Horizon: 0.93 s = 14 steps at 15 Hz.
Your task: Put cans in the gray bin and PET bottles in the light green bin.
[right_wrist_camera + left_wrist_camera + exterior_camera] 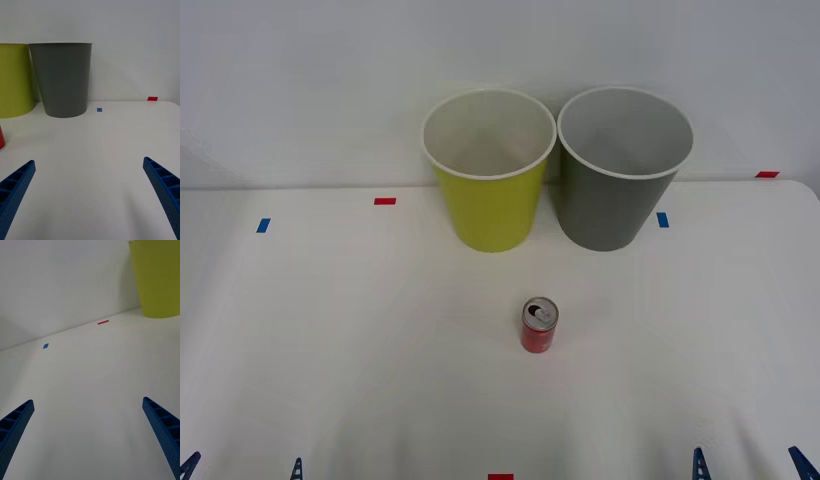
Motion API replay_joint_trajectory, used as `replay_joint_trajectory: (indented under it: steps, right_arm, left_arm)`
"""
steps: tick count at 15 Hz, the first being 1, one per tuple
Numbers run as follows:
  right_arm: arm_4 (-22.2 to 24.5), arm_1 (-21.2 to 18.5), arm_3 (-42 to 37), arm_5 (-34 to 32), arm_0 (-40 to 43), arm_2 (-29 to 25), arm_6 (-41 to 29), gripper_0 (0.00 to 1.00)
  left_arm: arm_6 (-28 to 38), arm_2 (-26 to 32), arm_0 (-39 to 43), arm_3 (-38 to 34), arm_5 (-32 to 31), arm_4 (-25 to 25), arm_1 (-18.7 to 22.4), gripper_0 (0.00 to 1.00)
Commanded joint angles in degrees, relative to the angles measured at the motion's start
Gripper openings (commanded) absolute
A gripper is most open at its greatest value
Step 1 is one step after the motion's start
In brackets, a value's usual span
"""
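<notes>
You've got the can (539, 325) upright on the bench (330, 350), mid-bench, well in front of both bins. At the back the light green bin (488, 170) stands left and the gray bin (623, 165) right, rims nearly touching. Your left pincer (242, 467) sits at the near left edge, your right pincer (750, 463) at the near right edge, both fingers apart, both well away from the can.

The bench (330, 350) has a plain white surface. Standing upright on it at the far side are the light green bin (488, 172) and, just beside it on the right, the gray bin (620, 170). Nearer the front, a red can (539, 325) stands upright, well apart from both bins. Small red tape marks (385, 201) and blue tape marks (263, 225) are stuck to the surface.
</notes>
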Motion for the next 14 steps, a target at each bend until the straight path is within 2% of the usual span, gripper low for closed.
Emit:
replay_joint_trajectory:
  steps: [1,14]
  right_arm:
    - [0.0,0.0,0.0,0.0,0.0,0.0,0.0,1.0]
    - [0.0,0.0,0.0,0.0,0.0,0.0,0.0,1.0]
  left_arm:
    - [0.0,0.0,0.0,0.0,0.0,0.0,0.0,1.0]
    - [0.0,0.0,0.0,0.0,0.0,0.0,0.0,1.0]
